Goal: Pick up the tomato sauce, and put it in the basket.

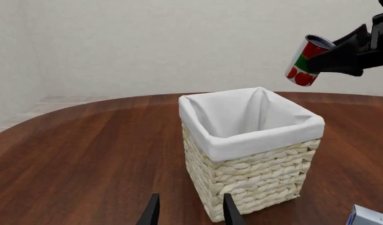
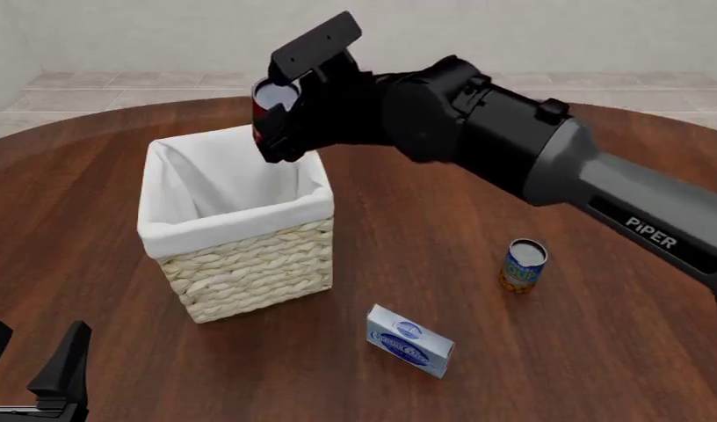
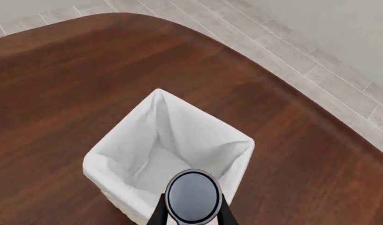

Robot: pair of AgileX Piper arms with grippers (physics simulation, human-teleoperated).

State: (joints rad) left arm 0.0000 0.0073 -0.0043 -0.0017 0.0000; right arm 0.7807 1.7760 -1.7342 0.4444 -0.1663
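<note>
Your right gripper (image 2: 268, 112) has its jaws clamped on the tomato sauce (image 2: 268, 105), held up in the air w/ the can tilted, silvery top showing. From the front view it's over the far-right corner of the basket (image 2: 247, 264), above the rim, not touching the liner. The right wrist view looks straight down on the can's top (image 3: 192, 196), w/ the white-lined opening (image 3: 179, 140) partly below it; the can sits over the near rim rather than dead centre. In the left wrist view the can (image 1: 307, 61) hangs high, beside and above the basket (image 1: 254, 168).

Your left gripper (image 2: 36, 356) is low at the near-left edge of the worktop (image 2: 452, 229), jaws apart, nothing between them, well apart from the basket.

Also on the worktop: a blue-and-white carton (image 2: 410, 340) lying near the basket's front-right side, and a blue can w/ yellow label (image 2: 524, 265) standing upright further right.
</note>
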